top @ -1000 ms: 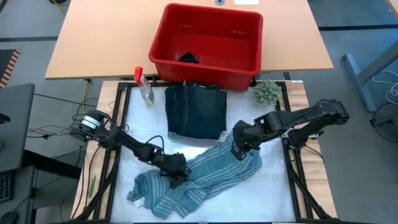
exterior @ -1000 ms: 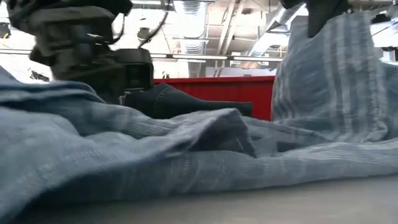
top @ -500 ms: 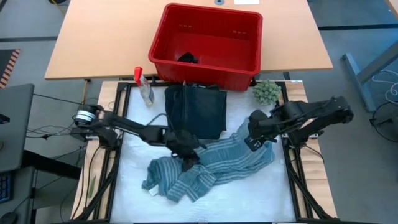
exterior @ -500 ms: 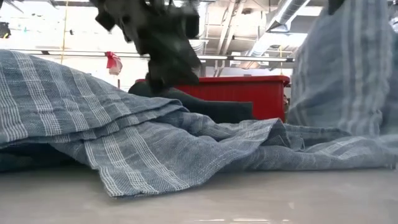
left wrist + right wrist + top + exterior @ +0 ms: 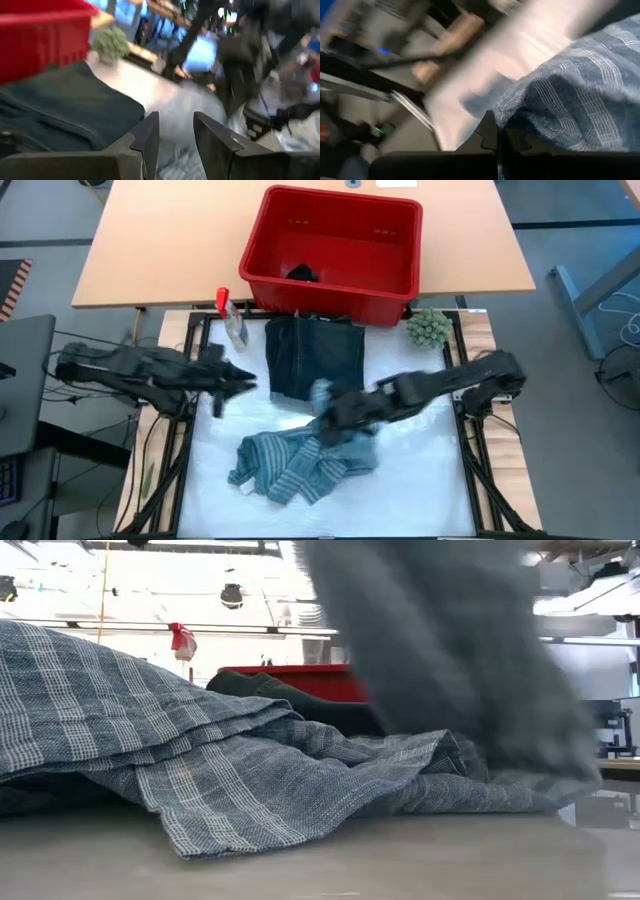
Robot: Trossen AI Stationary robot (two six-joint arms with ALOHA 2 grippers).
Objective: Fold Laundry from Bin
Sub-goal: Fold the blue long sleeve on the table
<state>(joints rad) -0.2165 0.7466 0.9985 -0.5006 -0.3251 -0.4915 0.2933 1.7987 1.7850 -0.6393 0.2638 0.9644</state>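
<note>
While your right pincer (image 5: 330,412) pinches an edge of the grey-blue striped garment (image 5: 300,465) just in front of the folded dark navy garment (image 5: 316,358), the rest of that striped cloth lies bunched on the table (image 5: 420,480) nearer the front edge. Your left pincer (image 5: 232,377) hangs beside the navy garment's left side, its fingers (image 5: 150,137) narrowly parted and holding nothing. You can see the red bin (image 5: 333,252) behind the navy garment, with a scrap of black cloth (image 5: 302,274) in its bottom.
</note>
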